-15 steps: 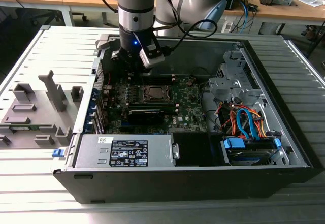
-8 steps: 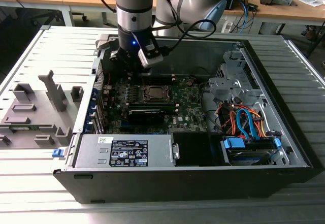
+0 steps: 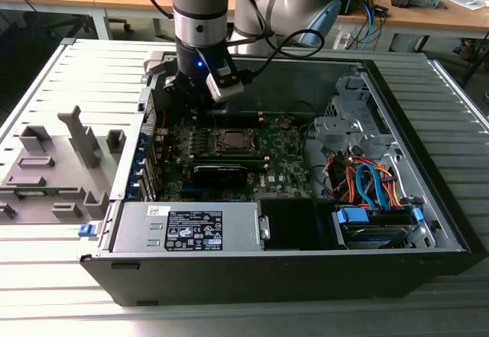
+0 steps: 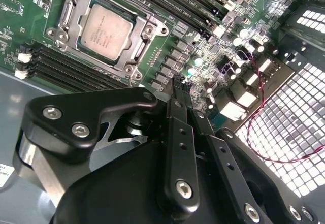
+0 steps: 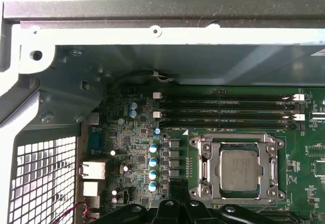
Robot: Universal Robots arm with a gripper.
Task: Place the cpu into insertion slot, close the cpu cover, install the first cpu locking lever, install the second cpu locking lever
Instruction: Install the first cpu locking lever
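One cpu [image 4: 105, 29] seated in one insertion slot [image 5: 198, 176], one cpu cover [image 4: 139, 49] down around it. One pincer [image 4: 179, 88] hovering beside, fingers together, empty.

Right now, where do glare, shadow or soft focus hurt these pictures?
In the first wrist view, the case's top edge is washed out by glare, while the cpu stays readable. In the second wrist view, the vent grille blows out white and the gripper is a dark, soft foreground mass. In the exterior view, the motherboard sits in dim shadow inside the case.
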